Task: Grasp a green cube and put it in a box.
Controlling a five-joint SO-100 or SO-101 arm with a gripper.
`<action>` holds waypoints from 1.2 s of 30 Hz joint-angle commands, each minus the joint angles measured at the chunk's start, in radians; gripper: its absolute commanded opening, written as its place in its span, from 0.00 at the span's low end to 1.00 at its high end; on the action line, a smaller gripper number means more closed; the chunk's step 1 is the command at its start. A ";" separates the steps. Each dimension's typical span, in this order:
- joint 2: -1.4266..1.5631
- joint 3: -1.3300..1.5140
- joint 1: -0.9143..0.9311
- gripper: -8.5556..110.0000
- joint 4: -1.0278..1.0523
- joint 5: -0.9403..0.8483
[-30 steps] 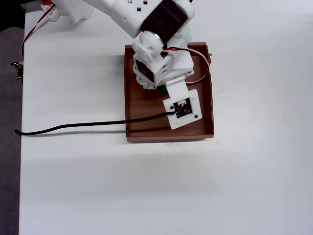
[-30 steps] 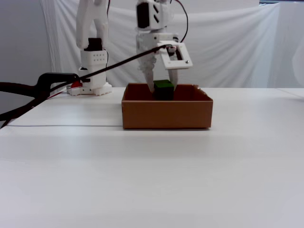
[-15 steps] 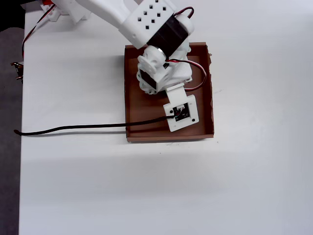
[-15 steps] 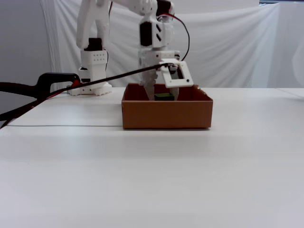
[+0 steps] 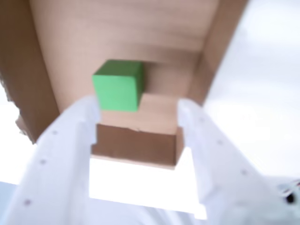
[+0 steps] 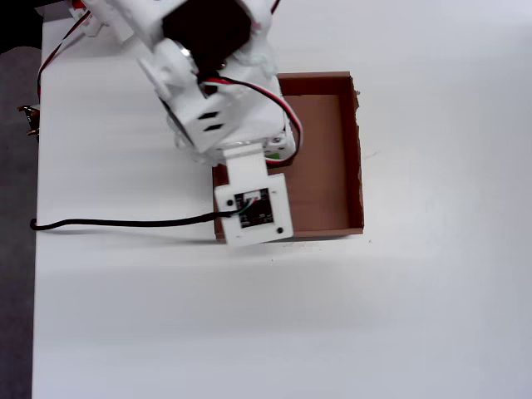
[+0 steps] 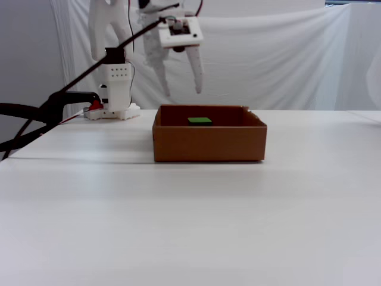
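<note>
I see the green cube (image 7: 199, 121) resting inside the box (image 7: 208, 143). My gripper (image 7: 183, 92), at its eleven o'clock, hangs released and empty.

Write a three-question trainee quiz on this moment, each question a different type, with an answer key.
1. True or false: the gripper is shut on the green cube.
2. Where does the green cube sit? A) on the bare table B) inside the box C) between the fingers
3. Fill in: in the fixed view, the gripper hangs ____ the box, apart from it.

Key:
1. False. The fingers are spread with nothing between them.
2. B. It rests on the box floor, near a wall.
3. above
</note>
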 commanded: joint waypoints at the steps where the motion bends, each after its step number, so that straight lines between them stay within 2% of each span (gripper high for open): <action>1: 0.161 0.037 0.101 0.25 0.057 0.003; 7: 0.453 0.327 0.322 0.25 0.054 0.046; 12: 0.695 0.589 0.423 0.25 0.066 0.081; 23: 1.028 0.962 0.549 0.25 0.104 0.126; 36: 1.399 1.259 0.640 0.25 0.097 0.133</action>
